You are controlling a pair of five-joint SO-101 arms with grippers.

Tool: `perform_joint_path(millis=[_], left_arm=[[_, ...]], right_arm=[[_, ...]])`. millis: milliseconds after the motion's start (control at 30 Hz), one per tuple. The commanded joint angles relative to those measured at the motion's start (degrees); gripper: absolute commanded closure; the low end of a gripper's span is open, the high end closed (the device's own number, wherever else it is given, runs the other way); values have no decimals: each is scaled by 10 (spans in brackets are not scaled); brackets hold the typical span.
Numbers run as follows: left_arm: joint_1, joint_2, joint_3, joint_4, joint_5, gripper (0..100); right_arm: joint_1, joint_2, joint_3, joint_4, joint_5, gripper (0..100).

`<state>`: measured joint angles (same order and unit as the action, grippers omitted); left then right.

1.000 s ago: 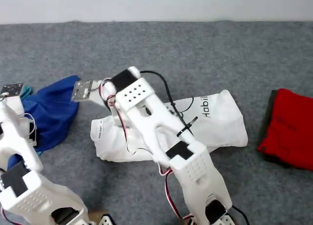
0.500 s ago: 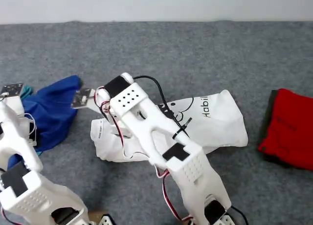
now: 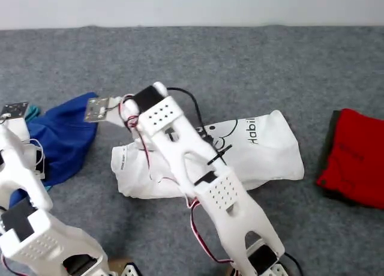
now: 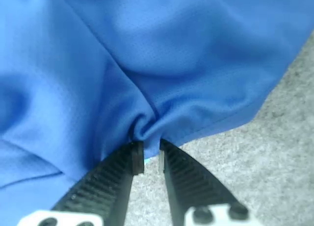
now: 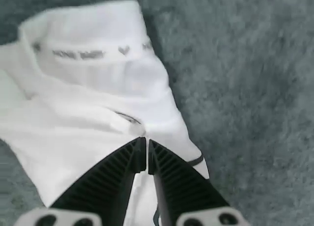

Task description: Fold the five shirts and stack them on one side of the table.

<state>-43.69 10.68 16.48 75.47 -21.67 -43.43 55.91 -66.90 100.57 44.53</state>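
Right claw (image 5: 143,155), pressed together, empty, moves down; white shirt (image 5: 98,98) unmoved, no grasp made. Left claw (image 4: 147,155) pinches blue shirt (image 4: 147,64) fold.

I counted one blue shirt (image 3: 63,135), one white shirt (image 3: 270,150), one red shirt (image 3: 354,156); two arms, left arm (image 3: 30,228) and right arm (image 3: 198,162).

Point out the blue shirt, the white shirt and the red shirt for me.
blue shirt (image 3: 63,138), high view, middle of the crumpled cloth.
white shirt (image 3: 273,153), high view, bare cloth beside the arm.
red shirt (image 3: 354,156), high view, centre of the cloth.
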Motion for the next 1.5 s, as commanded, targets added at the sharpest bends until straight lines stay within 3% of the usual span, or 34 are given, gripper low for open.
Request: perform_joint_path(millis=[0,167,333,600,800,1067,1233,1467], left_arm=[[0,-6,-19,-8,-6,934],[-1,-9,-23,3,-6,934],[-3,-44,-27,45,-6,935],[-5,-191,-25,94,-4,955],[-8,-242,-22,123,-5,957],[-7,-249,-24,142,-4,957],[-13,-250,-28,163,-7,957],[-34,-250,-54,172,-7,957]], right_arm=[[-11,-8,-43,26,-11,990],[-8,-57,-17,26,-74,990],[29,-165,120,26,-113,990],[195,-300,281,22,-163,990],[335,-284,287,-14,-185,990],[382,-191,287,-136,-181,990],[462,-120,287,-214,-180,990],[553,-91,255,-193,-181,990]])
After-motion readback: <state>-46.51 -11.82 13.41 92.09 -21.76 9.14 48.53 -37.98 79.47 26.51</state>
